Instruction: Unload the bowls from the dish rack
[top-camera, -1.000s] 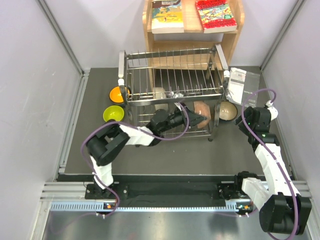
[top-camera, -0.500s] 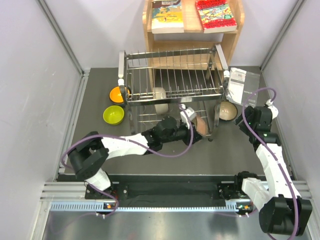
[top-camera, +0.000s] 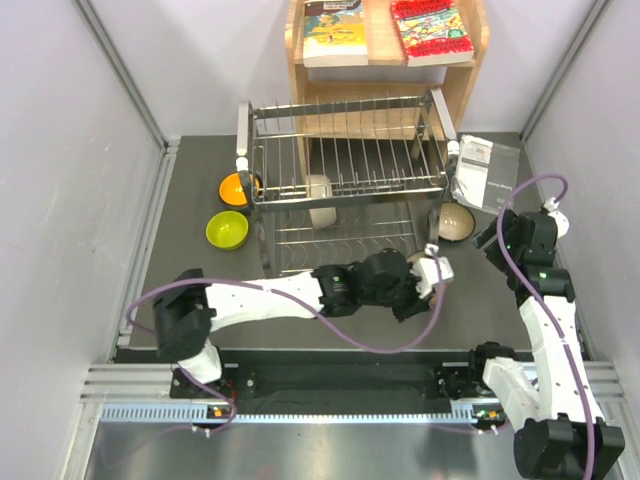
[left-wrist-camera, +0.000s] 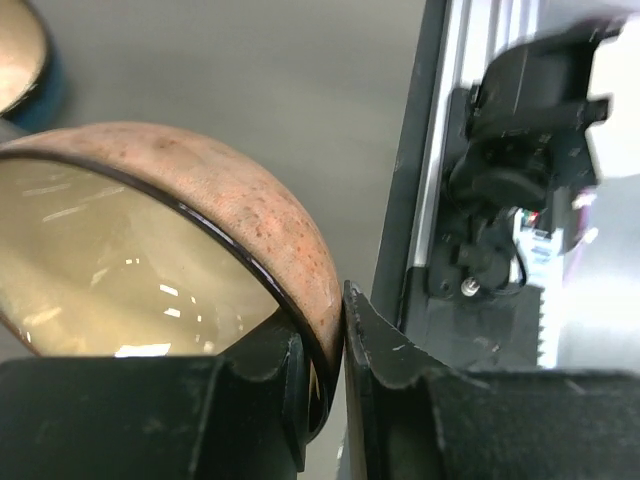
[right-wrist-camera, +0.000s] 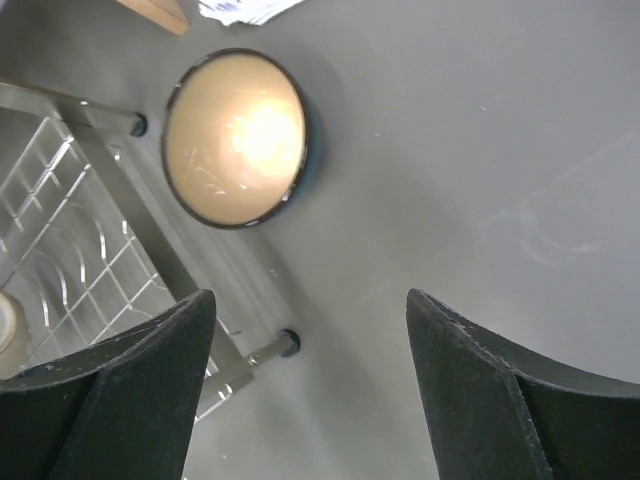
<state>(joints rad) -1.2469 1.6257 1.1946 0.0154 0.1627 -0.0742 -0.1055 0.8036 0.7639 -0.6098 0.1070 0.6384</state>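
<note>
Dark grey tabletop (top-camera: 185, 200), white-walled cell, seen from above. Entry starts at the left gripper (left-wrist-camera: 325, 350): it is clenched on the rim of the pinkish-tan bowl (left-wrist-camera: 200, 200), 1 finger inside and 1 outside, with the wall pinched between them. Judged reason: the bowl is far wider than the jaws, so a rim pinch is the only workable hold. In the top view this bowl (top-camera: 414, 259) is outside the dish rack (top-camera: 345, 180), at about 5 o'clock from its centre, just beyond the front right leg. I cannot tell whether it touches the mat. The right gripper (right-wrist-camera: 310, 370) is released, fingers spread wide with nothing between them. It looks down on the teal-blue bowl (right-wrist-camera: 240, 135), which sits upright on the mat at 3 o'clock of the rack, just beside a leg. Judged reason: this bowl is delivered, so no grip is needed. Outward: the cream-white bowl (top-camera: 320, 200) stands on edge among the rack bars, the only 1 I can see there. The orange bowl (top-camera: 238, 188) and lime-yellow bowl (top-camera: 227, 229) sit upright at 9 and 8 o'clock. Judgement: task well advanced, and a rim pinch may slip at set-down.
</note>
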